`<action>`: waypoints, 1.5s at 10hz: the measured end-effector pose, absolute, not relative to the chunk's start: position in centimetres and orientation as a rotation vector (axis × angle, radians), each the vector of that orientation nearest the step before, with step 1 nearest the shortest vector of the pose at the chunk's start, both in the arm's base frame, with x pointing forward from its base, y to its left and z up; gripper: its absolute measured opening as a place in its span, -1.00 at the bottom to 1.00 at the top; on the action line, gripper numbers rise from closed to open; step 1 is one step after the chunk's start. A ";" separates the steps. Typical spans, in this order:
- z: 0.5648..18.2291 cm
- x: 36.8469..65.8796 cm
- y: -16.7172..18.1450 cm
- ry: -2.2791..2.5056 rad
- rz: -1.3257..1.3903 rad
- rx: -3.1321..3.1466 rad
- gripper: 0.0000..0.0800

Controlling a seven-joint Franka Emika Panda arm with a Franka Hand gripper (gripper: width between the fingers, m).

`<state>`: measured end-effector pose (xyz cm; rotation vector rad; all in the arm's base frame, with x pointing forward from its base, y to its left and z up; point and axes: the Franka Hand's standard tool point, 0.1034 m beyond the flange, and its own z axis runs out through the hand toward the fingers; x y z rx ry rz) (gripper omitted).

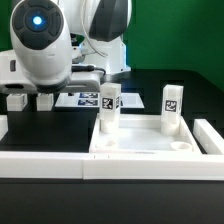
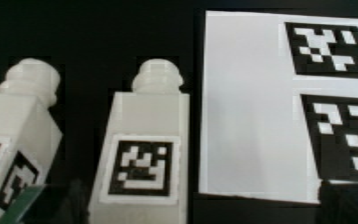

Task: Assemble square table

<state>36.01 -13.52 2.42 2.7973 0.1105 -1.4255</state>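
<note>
Dark tabletop (image 2: 87,40) — our exterior view shows the open hand (image 2: 190,208); two legs (image 2: 19,130) (image 2: 149,140) lie beside the marker board (image 2: 247,120), long axes along its edge.

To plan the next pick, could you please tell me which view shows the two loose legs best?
The wrist view: both loose legs fill much of it close up, with their round pegs and one tag clear. The exterior view shows them only as small white blocks far to its left, with no detail.
</note>
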 end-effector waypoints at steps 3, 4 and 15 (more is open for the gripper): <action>2.5 36.2 -13.6 0.131 -1.424 2.804 0.62; 2.5 36.4 -13.5 0.138 -1.420 2.804 0.62; 0.7 35.4 -13.0 0.224 -1.412 2.816 0.58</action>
